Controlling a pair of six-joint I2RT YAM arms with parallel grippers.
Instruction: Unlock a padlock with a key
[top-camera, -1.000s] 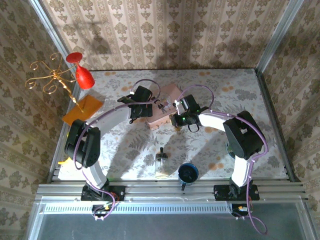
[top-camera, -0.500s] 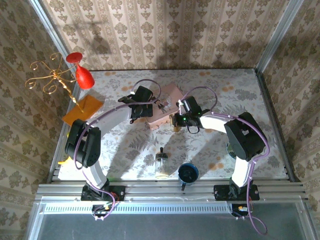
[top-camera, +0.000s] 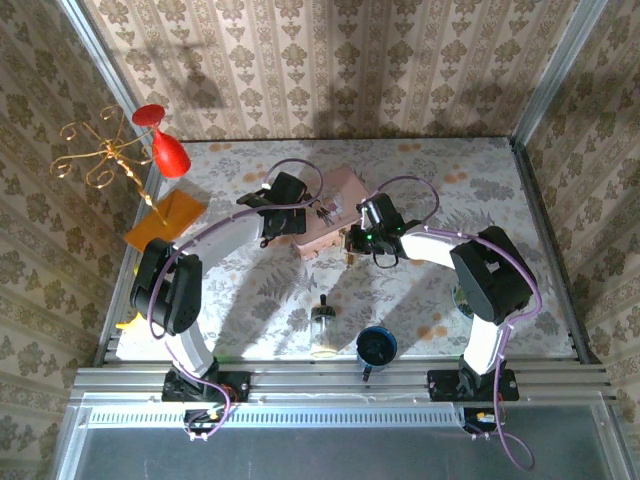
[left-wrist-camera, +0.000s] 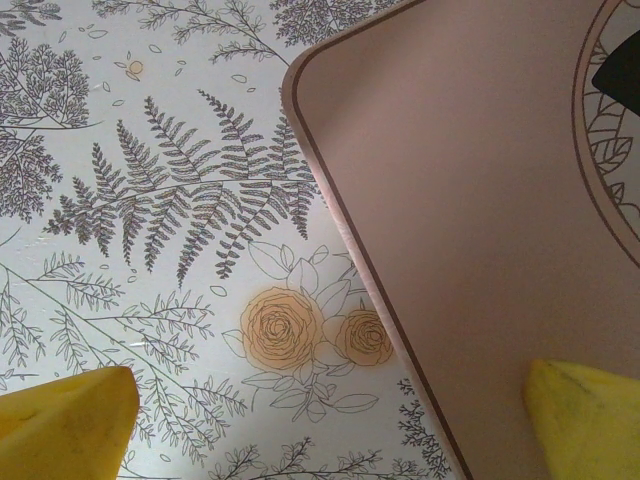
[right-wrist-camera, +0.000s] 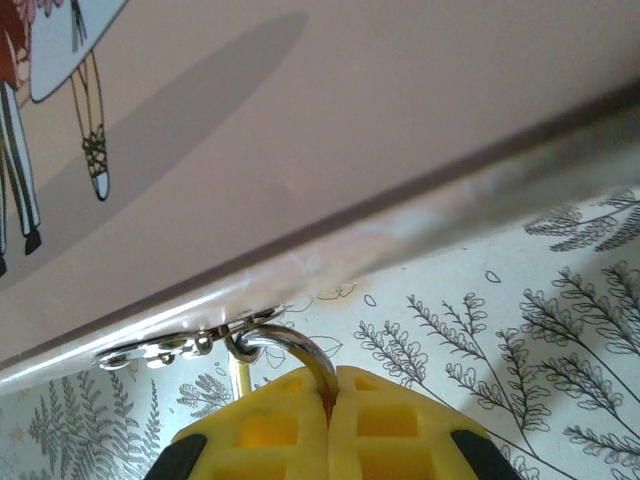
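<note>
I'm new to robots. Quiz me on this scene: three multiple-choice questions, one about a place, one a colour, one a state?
1. Where is the glass jar? A on the pink box; B on the table beside the blue cup; C against the back wall.
2. The goblet is: A red; B green; C blue.
3. The right gripper is: A wide open; B holding the jar; C shut on a silvery loop.
Answers: B, it stands by the cup; A, plainly red; C, the wrist view shows it clamped on the loop.
</note>
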